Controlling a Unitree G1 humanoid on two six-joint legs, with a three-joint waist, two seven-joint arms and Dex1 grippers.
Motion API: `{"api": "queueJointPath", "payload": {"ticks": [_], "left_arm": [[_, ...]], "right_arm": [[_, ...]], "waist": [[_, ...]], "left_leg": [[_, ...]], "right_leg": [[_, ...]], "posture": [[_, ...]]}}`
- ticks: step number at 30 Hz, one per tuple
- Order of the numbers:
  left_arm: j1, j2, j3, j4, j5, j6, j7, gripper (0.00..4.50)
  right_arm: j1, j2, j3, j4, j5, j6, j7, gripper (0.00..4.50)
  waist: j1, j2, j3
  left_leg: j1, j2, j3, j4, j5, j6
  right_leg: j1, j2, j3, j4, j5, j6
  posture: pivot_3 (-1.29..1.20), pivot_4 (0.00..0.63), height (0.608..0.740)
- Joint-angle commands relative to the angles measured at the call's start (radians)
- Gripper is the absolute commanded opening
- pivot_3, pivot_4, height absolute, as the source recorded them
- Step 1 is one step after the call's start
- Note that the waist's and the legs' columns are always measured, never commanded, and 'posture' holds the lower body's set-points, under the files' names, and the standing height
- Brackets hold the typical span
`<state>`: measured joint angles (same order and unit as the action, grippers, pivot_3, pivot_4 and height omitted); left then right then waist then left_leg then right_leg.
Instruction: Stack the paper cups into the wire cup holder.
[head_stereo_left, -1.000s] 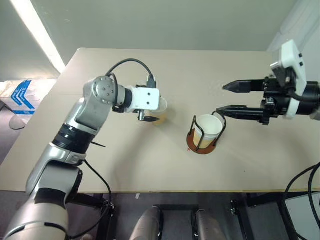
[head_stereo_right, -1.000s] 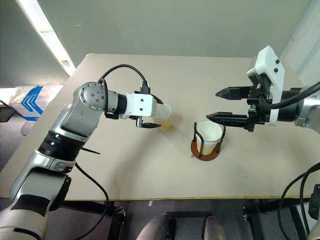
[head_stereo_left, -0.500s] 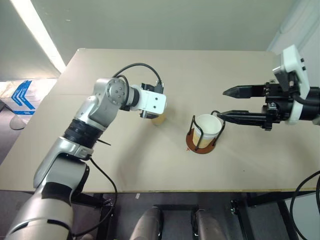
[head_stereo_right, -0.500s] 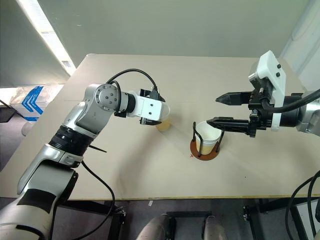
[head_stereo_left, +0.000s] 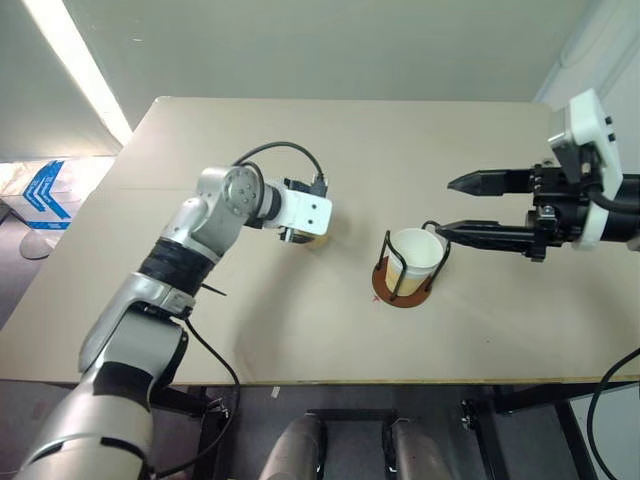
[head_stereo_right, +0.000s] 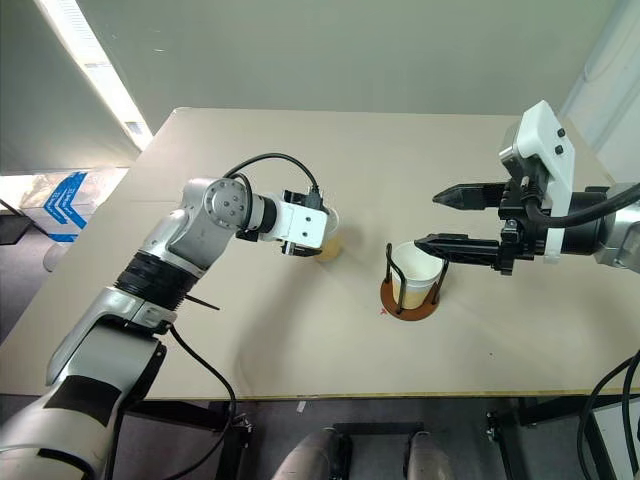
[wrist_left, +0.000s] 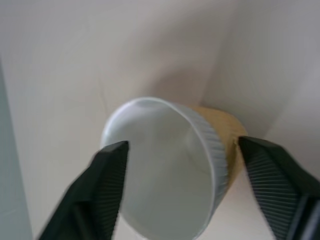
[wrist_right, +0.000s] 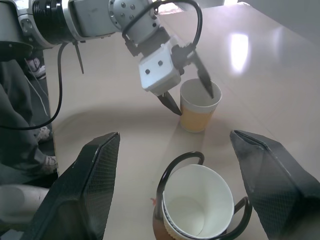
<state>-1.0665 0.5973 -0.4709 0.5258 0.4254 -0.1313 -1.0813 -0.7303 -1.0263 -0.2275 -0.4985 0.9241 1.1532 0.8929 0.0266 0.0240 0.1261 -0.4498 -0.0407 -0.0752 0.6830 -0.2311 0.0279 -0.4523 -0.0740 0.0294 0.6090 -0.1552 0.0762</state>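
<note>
While the wire cup holder (head_stereo_right: 411, 297) stands on the beige worktop (head_stereo_right: 300, 340) with a paper cup (head_stereo_right: 419, 268) seated upright inside its two black loops, another paper cup (wrist_right: 199, 106) stands upright on the worktop well to the holder's left, apart from it. In the right wrist view more than one rim seems to show in the holder, though how many cups are nested there cannot be told. The left end effector (wrist_right: 187, 92) is at the lone cup, one black finger on each side of it near the rim; the left wrist view shows the fingers (wrist_left: 107, 186) flanking the cup, one right at the rim, the other a little off the tan wall, so a firm grip cannot be confirmed. The right end effector (head_stereo_left: 466, 206) hangs just to the right of the holder, above the worktop, its two fingers spread wide and holding nothing. No brand, label or writing can be read on the cups or the holder.
</note>
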Motion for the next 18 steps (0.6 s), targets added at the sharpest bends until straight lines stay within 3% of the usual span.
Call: {"api": "queueJointPath", "payload": {"ticks": [1, 7, 14, 18], "left_arm": [[-0.047, -0.020, -0.010, 0.056, 0.009, -0.076, 0.003, 2.22], [-0.063, -0.034, 0.003, 0.096, -0.046, -0.167, -0.058, 0.16], [-0.063, -0.032, 0.041, 0.067, -0.143, -0.174, -0.151, 0.03], [-0.049, -0.018, 0.090, -0.076, -0.286, -0.074, -0.290, 0.03]], "right_arm": [[0.005, -0.013, -0.040, -0.020, 0.019, -0.023, -0.019, 3.72], [0.034, -0.025, -0.056, -0.033, 0.021, -0.056, -0.028, 3.72], [0.049, -0.040, -0.060, -0.014, -0.001, -0.130, -0.012, 3.72], [0.107, -0.051, -0.106, 0.015, -0.034, -0.208, 0.024, 3.72]], "waist": [[0.002, 0.000, 0.000], [0.001, 0.000, 0.000], [0.002, 0.000, 0.000], [0.004, 0.000, 0.000]], "left_leg": [[0.000, 0.000, 0.000, 0.000, 0.000, 0.000], [-0.001, 0.000, 0.000, 0.000, 0.000, 0.000], [-0.001, 0.000, 0.000, 0.000, 0.000, 0.000], [-0.002, 0.000, 0.000, 0.001, 0.000, 0.001]], "right_leg": [[0.000, 0.000, 0.000, 0.000, 0.000, 0.000], [-0.001, 0.000, 0.000, 0.000, 0.001, 0.001], [-0.001, 0.000, 0.000, 0.000, 0.001, 0.001], [-0.001, 0.000, 0.000, 0.000, 0.001, 0.002]], "posture": [[0.00, 0.150, 0.740], [0.00, 0.150, 0.740], [0.00, 0.150, 0.740], [0.00, 0.150, 0.740]]}}
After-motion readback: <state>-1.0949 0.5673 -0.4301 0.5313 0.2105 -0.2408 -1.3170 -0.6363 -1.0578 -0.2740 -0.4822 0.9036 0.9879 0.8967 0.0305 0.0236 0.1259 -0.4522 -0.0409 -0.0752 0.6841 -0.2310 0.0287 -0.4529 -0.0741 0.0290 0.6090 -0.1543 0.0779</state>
